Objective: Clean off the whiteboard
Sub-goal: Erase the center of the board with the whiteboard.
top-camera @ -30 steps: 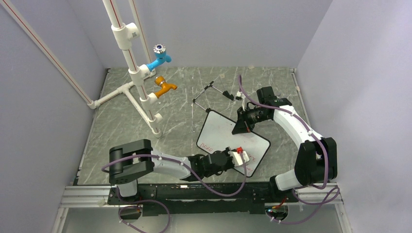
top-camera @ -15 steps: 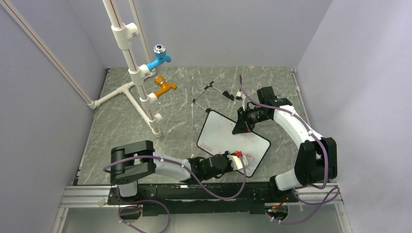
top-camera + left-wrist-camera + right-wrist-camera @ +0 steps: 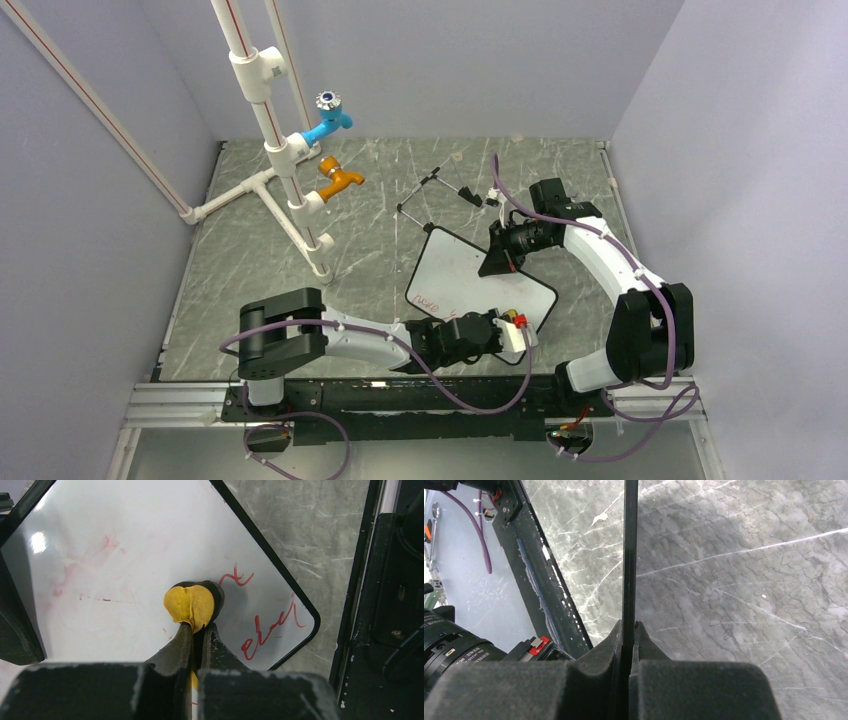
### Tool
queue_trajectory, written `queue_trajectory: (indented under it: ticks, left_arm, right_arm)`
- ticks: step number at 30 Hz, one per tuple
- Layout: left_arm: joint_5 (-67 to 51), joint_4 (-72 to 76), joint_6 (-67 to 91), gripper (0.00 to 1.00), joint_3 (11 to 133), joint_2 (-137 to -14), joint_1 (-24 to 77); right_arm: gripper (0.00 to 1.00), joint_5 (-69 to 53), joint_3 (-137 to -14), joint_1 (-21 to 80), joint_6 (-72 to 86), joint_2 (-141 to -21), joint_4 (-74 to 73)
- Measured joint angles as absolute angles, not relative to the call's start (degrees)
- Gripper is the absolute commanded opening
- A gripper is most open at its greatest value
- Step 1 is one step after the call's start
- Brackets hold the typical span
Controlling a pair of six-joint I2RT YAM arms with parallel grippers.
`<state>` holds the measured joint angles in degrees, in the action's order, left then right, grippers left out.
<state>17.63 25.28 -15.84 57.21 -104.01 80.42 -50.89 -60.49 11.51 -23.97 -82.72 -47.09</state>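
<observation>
Top external view showed us the change over the last second: the left gripper (image 3: 515, 332) had carried the eraser across the near part of the whiteboard (image 3: 470, 270), from around the middle of its near edge toward its near right corner. We judged this a wiping stroke in progress. The board itself had not shifted; it sat on the table (image 3: 250, 270) right of centre, turned cornerwise between the two arms.

From the left wrist view, the left gripper (image 3: 197, 630) was clenched on the yellow eraser (image 3: 190, 605), which was pressed against the board face (image 3: 125, 555). Behind the pad only faint pink smears were left, while bold red writing (image 3: 270, 630) lay just beside it toward the corner. A further red word (image 3: 425, 300) sat at the board's near left edge. We therefore reckoned the erasing was partly done, with at least two patches left.

The right gripper (image 3: 497, 262) was at the board's far edge. In the right wrist view its fingers (image 3: 629, 630) were clamped on the thin dark rim (image 3: 630, 555), steadying it.

Several things escaped us. The left arm covered the near corner from above, and the eraser's underside was hidden. We could not tell whether the board lay flat or was tipped up. A wire stand (image 3: 435, 195) lay beyond the far corner; its join to the board was unclear.
</observation>
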Motion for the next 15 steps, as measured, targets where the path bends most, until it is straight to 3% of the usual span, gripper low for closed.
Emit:
queue_trajectory:
  ticks: [15]
  left_arm:
    - [23.90,34.52,-5.93,0.00,43.53,-98.89,77.71]
  right_arm:
    - [0.00,-50.89,-60.49,11.60,-23.94,-82.72,-47.09]
